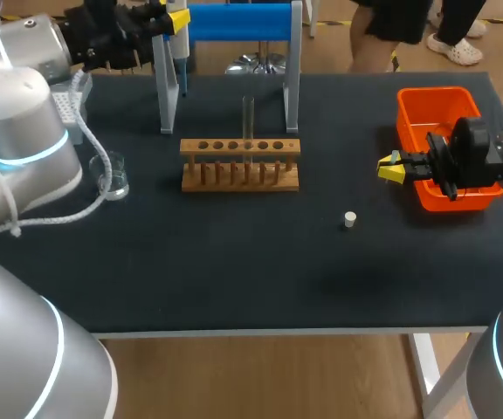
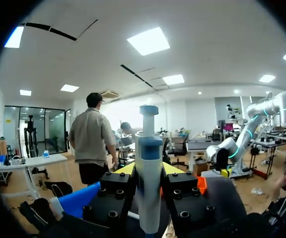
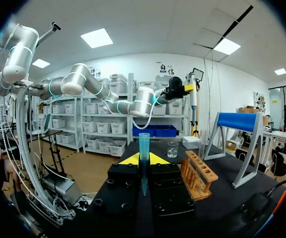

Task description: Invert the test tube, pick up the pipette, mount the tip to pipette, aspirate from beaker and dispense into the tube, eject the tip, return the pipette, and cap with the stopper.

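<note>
The pipette (image 2: 149, 148) is sitting upright between the fingers of the left gripper (image 2: 149, 171). Both black finger blocks are pressing on it from either side, so that claw is pinching the pipette. In the head view the left gripper (image 1: 175, 19) is hanging over the far left part of the table (image 1: 234, 279), with the pipette (image 1: 180, 57) pointing down right beside the left post of the blue stand (image 1: 234, 22). I can't tell if it's actually touching the stand.

The right gripper (image 3: 143, 159) is pinching a blue pipette tip (image 3: 143, 144), which is standing straight up between its yellow fingertips. From above, that right gripper (image 1: 391, 168) is hovering at the right side of the table, just beside the orange bin (image 1: 435, 100), with its fingers pointing toward the middle.

The test tube (image 1: 248, 118) is standing upright in one of the middle holes of the wooden rack (image 1: 240, 166), which is sitting just in front of the blue stand. The beaker (image 1: 114, 175) is sitting well off to the left of the rack, with the left arm's cable looping past it. The little white stopper (image 1: 349, 219) is lying on the dark tabletop between the rack and the right gripper, a bit nearer the front edge.
</note>
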`<move>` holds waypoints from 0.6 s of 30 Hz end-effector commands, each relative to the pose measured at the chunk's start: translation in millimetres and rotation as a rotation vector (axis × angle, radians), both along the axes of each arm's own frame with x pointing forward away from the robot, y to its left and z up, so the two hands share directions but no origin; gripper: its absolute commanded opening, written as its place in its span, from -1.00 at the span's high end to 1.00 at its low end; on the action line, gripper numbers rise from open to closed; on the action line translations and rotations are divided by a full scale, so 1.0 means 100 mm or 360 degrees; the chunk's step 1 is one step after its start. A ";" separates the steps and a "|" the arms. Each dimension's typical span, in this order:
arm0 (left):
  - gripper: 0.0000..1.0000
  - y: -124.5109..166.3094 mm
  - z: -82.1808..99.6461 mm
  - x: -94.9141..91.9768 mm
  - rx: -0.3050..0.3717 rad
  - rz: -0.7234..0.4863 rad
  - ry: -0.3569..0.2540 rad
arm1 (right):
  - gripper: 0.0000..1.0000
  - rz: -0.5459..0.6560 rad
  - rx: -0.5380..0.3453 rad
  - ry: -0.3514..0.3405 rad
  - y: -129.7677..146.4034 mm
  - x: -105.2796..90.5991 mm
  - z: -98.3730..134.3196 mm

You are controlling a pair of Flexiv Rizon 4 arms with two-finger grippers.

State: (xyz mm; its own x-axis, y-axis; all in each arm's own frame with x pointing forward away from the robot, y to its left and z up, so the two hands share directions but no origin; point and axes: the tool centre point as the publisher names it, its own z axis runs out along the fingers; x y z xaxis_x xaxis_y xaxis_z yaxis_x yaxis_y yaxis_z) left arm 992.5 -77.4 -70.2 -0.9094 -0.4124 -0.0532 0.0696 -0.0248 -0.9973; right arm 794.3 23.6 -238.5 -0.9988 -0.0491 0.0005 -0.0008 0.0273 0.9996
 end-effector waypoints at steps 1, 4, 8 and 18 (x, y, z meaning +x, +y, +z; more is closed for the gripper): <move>1.00 0.01 0.21 -0.09 0.0003 -0.0222 -0.0016 | 1.00 -0.0005 -0.0004 -0.0001 0.00 -0.01 0.01; 1.00 -0.06 0.37 -0.26 -0.0002 -0.0231 -0.0026 | 1.00 -0.0005 -0.0004 -0.0001 0.00 -0.01 0.01; 1.00 -0.23 0.52 -0.49 0.0034 -0.0253 -0.0013 | 1.00 -0.0005 -0.0004 -0.0001 0.00 -0.01 0.01; 1.00 -0.66 0.70 -0.96 0.0025 -0.0161 0.0003 | 1.00 -0.0005 -0.0004 -0.0001 0.00 -0.01 0.01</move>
